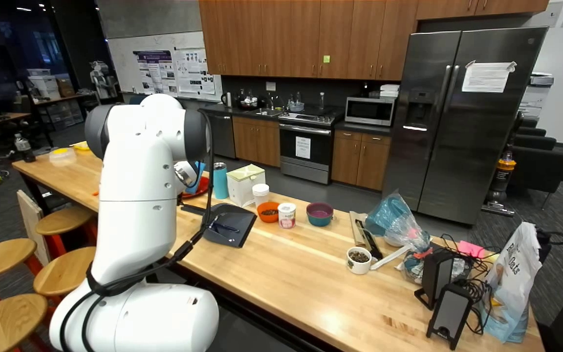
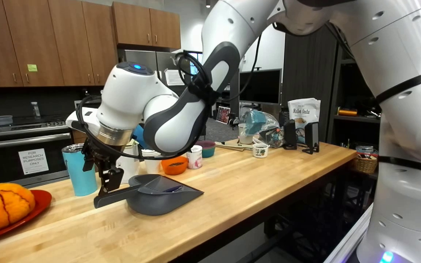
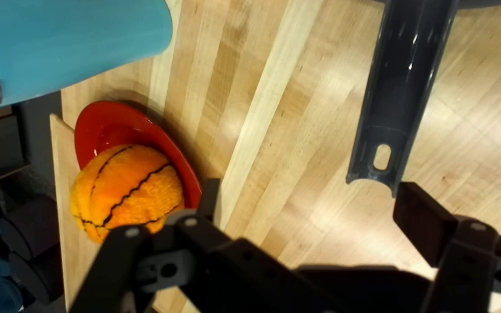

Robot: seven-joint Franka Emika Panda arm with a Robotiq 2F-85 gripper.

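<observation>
Tool point(image 3: 309, 191) released: fingers wide apart, hanging over the bench point(image 2: 232, 190). Nearest thing is the dark grey dustpan point(image 2: 155, 204), lying on the bench with its handle point(image 3: 400, 87) toward the tool. In the wrist view the handle's slotted end shows just beside one finger point(image 3: 424, 221); cannot tell whether they touch.

Containers and contents:
- Dustpan: holds at least one dark blue pen point(image 1: 227, 227), plus smaller items too small to name.
- Red plate point(image 3: 146, 124): carries an orange plush ball point(image 3: 128, 191) with black lines.
- Teal tumbler point(image 3: 72, 39): upright between plate and dustpan in an exterior view, clear lid on, contents hidden.
- Orange bowl point(image 2: 174, 170): near the dustpan, dark brown bits inside.
- White tub point(image 1: 287, 217) with pink label: just beside the orange bowl, lid on.
- White jar point(image 1: 261, 194): behind the orange bowl, lidded.
- White box point(image 1: 245, 186): green top, beside the tumbler.
- Purple-and-teal bowl point(image 1: 319, 221): past the tub; cannot tell whether one bowl or two nested.
- White cup point(image 1: 358, 267): well apart from the dustpan, dark bits inside.
- Clear plastic bag point(image 1: 416, 239): a teal item inside.
</observation>
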